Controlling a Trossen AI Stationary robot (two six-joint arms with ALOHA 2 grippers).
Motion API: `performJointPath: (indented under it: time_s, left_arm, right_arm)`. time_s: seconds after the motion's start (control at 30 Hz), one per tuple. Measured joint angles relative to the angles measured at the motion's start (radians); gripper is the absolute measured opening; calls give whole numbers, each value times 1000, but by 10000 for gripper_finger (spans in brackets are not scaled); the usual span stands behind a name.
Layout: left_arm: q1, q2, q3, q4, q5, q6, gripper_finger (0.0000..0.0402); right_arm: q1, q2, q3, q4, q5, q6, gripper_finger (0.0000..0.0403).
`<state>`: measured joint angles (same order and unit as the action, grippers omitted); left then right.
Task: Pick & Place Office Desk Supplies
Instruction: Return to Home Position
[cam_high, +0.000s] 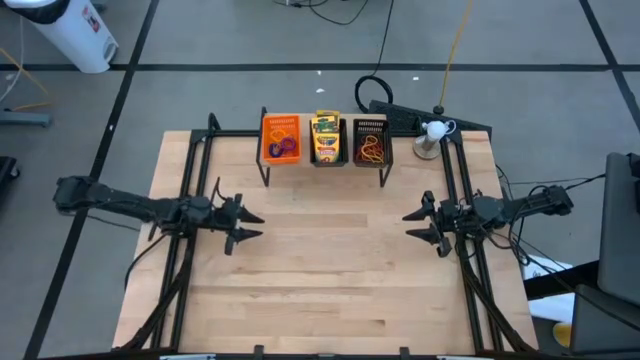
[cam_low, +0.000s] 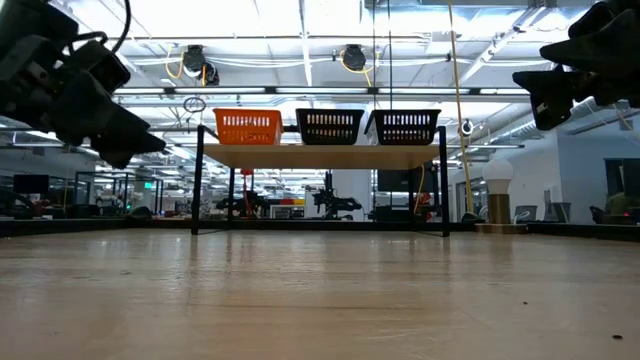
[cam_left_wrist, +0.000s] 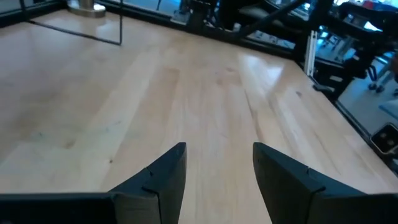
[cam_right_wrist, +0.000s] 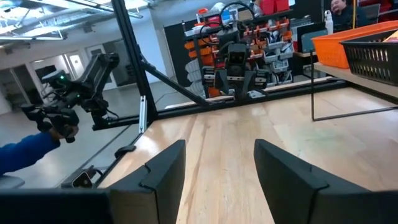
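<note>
1. Mesh trays: 3 in all. 1 orange tray (cam_high: 281, 137); 2 black, namely the middle black tray (cam_high: 327, 140) and the end black tray (cam_high: 371, 142).
2. Shelf (cam_low: 320, 156): 1.
3. Crayon boxes (cam_high: 326, 133): several, yellow-and-green; exact count not resolvable.
4. Rubber bands (cam_high: 371, 151): loops in 2 of the 3 trays; number per tray not countable.
5. Grippers: 2, the left gripper (cam_high: 258, 226) and the right gripper (cam_high: 408, 226).
6. White bulb on stand (cam_high: 433, 130): 1.

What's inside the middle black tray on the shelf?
The middle black tray holds yellow-and-green crayon boxes, seen from above. Anything beneath them is covered; the low view shows only its mesh wall.
</note>
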<state>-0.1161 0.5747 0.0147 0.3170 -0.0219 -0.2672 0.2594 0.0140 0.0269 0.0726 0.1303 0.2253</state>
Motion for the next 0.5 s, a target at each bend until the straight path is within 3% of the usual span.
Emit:
performJointPath:
  time_s: [0.2,0.5]
  left_arm:
    - [148,0,0,26,198,86,184]
    - [260,0,0,25,299,133,184]
  right_arm:
    - [-52,0,-1,-15,-58,14,183]
    - [-155,0,-1,-50,-151,68,183]
